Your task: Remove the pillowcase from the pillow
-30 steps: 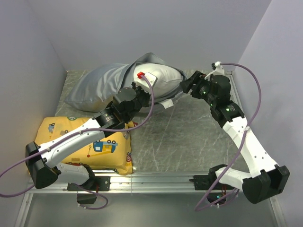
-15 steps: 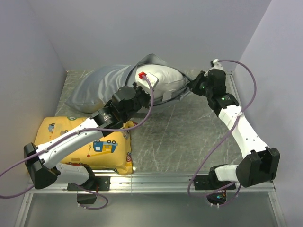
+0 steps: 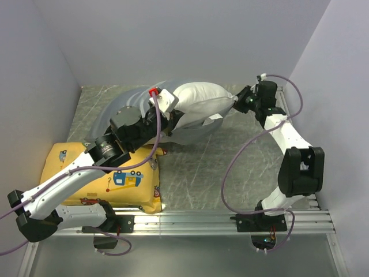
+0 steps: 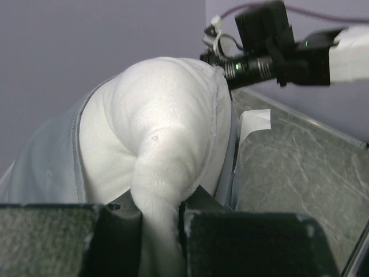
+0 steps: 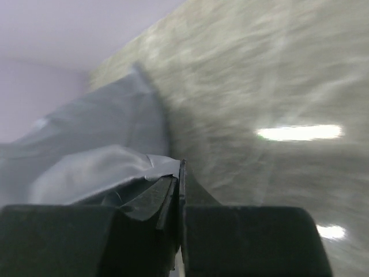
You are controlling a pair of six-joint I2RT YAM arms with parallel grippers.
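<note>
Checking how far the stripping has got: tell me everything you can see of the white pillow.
The pillow is plump and white, soft cloth with a stitched seam along one edge. Only its right part is bare, across the back of the table; the rest sits inside the grey pillowcase. The left gripper is shut on a twisted bunch of its cloth; the right gripper is shut at its right tip, pinching grey cloth. A white tag shows beside its edge.

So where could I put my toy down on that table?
The bare table in the middle, between the yellow cushion, the pillow and the right arm. The back is crowded: pillow, pillowcase, left gripper and right gripper meet there.
</note>
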